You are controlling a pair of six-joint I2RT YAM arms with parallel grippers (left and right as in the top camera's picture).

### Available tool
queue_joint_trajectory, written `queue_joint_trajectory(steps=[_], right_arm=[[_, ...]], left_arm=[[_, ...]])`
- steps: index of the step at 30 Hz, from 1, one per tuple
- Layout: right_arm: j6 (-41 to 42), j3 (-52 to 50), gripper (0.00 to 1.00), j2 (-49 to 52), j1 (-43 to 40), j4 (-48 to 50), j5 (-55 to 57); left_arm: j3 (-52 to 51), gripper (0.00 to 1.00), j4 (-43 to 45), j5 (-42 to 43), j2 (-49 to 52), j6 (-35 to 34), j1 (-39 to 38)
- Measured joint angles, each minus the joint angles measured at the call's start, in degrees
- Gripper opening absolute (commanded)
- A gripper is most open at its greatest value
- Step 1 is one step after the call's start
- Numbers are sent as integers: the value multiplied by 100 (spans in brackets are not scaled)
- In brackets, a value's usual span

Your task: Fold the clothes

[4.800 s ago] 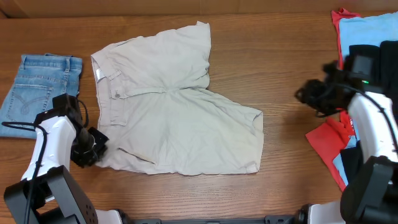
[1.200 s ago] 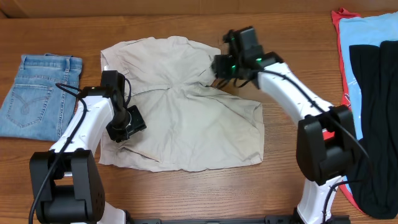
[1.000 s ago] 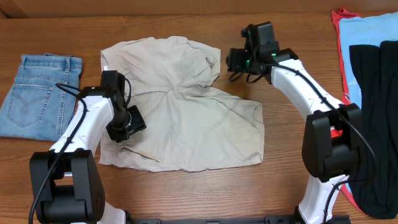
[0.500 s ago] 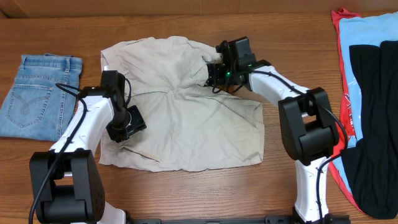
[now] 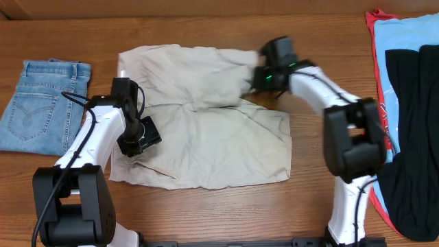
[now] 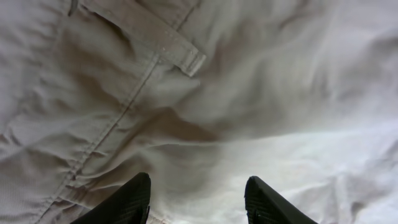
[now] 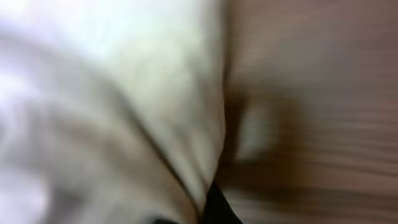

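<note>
The beige khaki shorts [image 5: 206, 137] lie spread in the middle of the table, waistband to the left. My left gripper [image 5: 137, 140] is open and rests on the shorts near the waistband. In the left wrist view its fingers [image 6: 196, 199] straddle the cloth [image 6: 249, 93] below a belt loop [image 6: 180, 56]. My right gripper [image 5: 260, 74] is at the hem of the upper leg and is blurred by motion. In the right wrist view the beige cloth [image 7: 124, 112] runs into the jaws [image 7: 211, 208], which are shut on it.
Folded denim-blue jeans [image 5: 38, 103] lie at the far left. At the right edge a black garment [image 5: 415, 137] lies over a light-blue one [image 5: 405, 34] and a red one [image 5: 376, 27]. Bare wooden table [image 5: 315, 178] lies between the shorts and that pile.
My right gripper has moved left to the upper leg's hem, and that leg now stretches out further right. The left arm has moved further onto the shorts.
</note>
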Motion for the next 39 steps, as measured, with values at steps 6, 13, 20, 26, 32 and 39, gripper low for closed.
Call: queue_joint_trajectory(steps=[6, 13, 20, 26, 32, 39], right_arm=[[-70, 791, 77, -811, -968, -221, 769], [-136, 988, 91, -1209, -940, -1320, 743], [-155, 627, 84, -1023, -776, -2520, 619], [-155, 61, 84, -1023, -793, -2409, -37], [-149, -984, 84, -1021, -627, -977, -678], [-164, -1545, 17, -1014, -293, 758, -885]], left_arm=[[0, 53, 2, 0, 0, 2, 0], [0, 53, 2, -2, 0, 0, 0], [0, 53, 2, -2, 0, 2, 0], [0, 53, 11, -2, 0, 0, 0], [0, 53, 26, -2, 0, 2, 0], [0, 53, 11, -2, 0, 0, 0]])
